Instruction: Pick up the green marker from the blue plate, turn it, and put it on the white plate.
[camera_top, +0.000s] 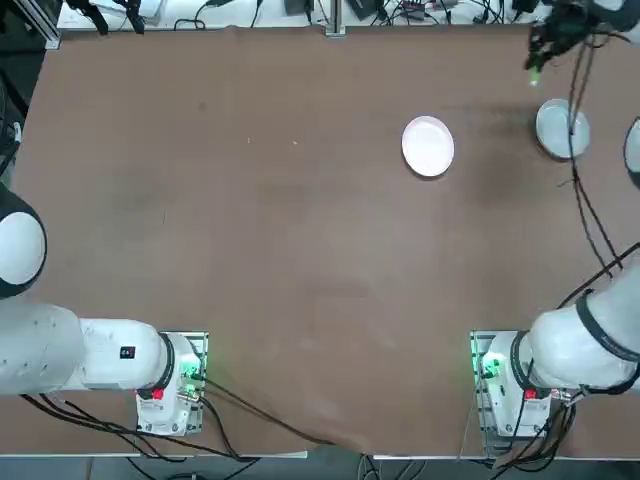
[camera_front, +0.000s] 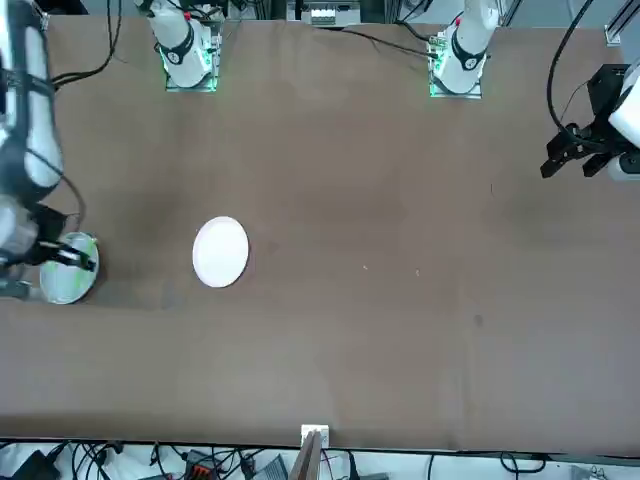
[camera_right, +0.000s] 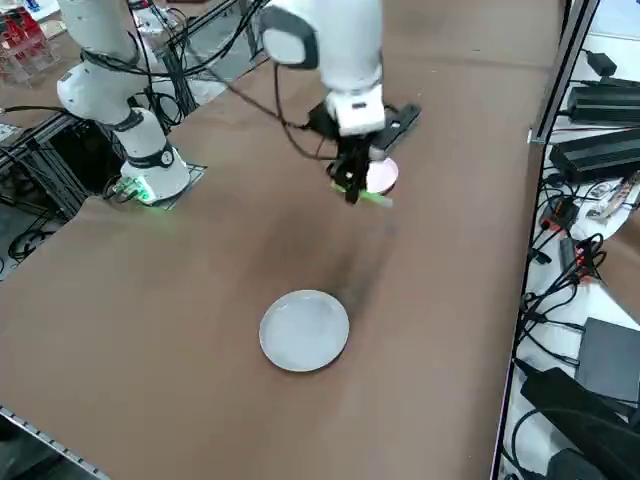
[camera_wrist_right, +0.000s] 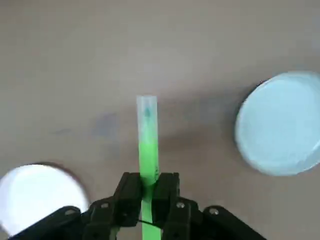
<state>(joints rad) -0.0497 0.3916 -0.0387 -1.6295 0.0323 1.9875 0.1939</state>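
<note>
My right gripper (camera_wrist_right: 148, 183) is shut on the green marker (camera_wrist_right: 147, 134), which sticks out straight ahead from between the fingers. The gripper (camera_right: 350, 186) hangs well above the brown table with the marker (camera_right: 373, 198) roughly level. The blue plate (camera_right: 304, 330) lies bare on the table below, to one side of the gripper. In the top view the gripper (camera_top: 540, 52) is at the far right, beyond the blue plate (camera_top: 562, 128). The white plate (camera_top: 428, 146) lies to the left of it and holds nothing. Both the blue plate (camera_wrist_right: 280, 130) and the white plate (camera_wrist_right: 40, 196) show in the wrist view.
The arm's black cable (camera_top: 585, 190) runs over the blue plate in the top view. Cables and power bricks (camera_right: 600, 150) line the strip off the table's right edge. The parked left arm (camera_top: 60, 350) stays at the near left.
</note>
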